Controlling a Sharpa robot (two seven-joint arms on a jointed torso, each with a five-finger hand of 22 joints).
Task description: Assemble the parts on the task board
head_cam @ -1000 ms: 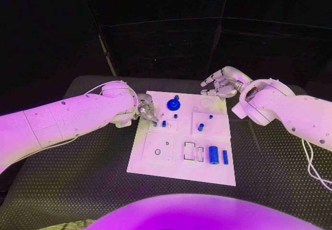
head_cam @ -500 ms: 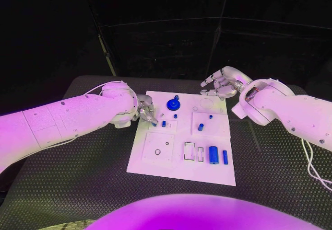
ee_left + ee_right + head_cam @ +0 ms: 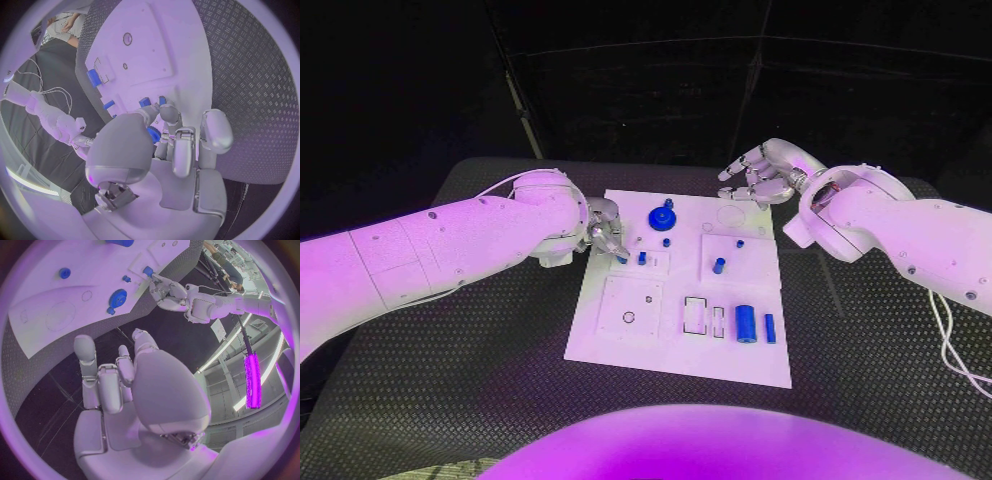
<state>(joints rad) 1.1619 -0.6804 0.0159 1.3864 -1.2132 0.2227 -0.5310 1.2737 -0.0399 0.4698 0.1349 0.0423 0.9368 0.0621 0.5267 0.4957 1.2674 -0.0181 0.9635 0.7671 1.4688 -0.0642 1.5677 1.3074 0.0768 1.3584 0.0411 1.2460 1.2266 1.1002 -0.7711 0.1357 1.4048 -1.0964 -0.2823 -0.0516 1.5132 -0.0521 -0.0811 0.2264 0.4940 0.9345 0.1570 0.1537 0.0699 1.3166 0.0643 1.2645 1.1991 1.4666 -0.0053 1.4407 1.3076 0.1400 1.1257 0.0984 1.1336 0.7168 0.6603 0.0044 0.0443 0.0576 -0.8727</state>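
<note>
White task board (image 3: 678, 345) is laid mid-table, with two blue cylinders (image 3: 747, 323) seen lying at its near right. Further up at the board's left edge, a small blue part (image 3: 622, 258) is pinched by the left hand (image 3: 603, 227). At the far right corner the right hand (image 3: 759, 175) is hung over the edge, fingers loosely spread, nothing held.
</note>
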